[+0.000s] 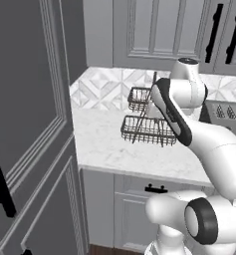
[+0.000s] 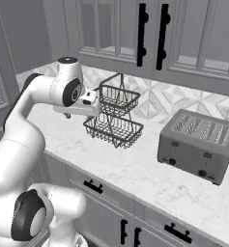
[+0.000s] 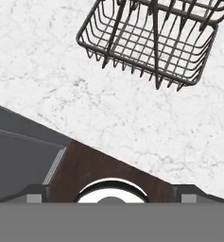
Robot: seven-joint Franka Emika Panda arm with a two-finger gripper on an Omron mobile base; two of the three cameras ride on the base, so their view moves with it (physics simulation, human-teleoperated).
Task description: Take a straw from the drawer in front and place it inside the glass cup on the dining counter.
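On the marble counter (image 2: 150,173), wire baskets (image 2: 113,126) (two-tiered).

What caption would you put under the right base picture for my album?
White robot arm reaches over a marble counter toward a two-tier wire basket, with a grey toaster nearby.

You see the drawer (image 1: 139,191), shut flush beneath the marble edge: a grey framed-panel front with one black bar handle, horizontal; the right base view shows it too (image 2: 104,193).
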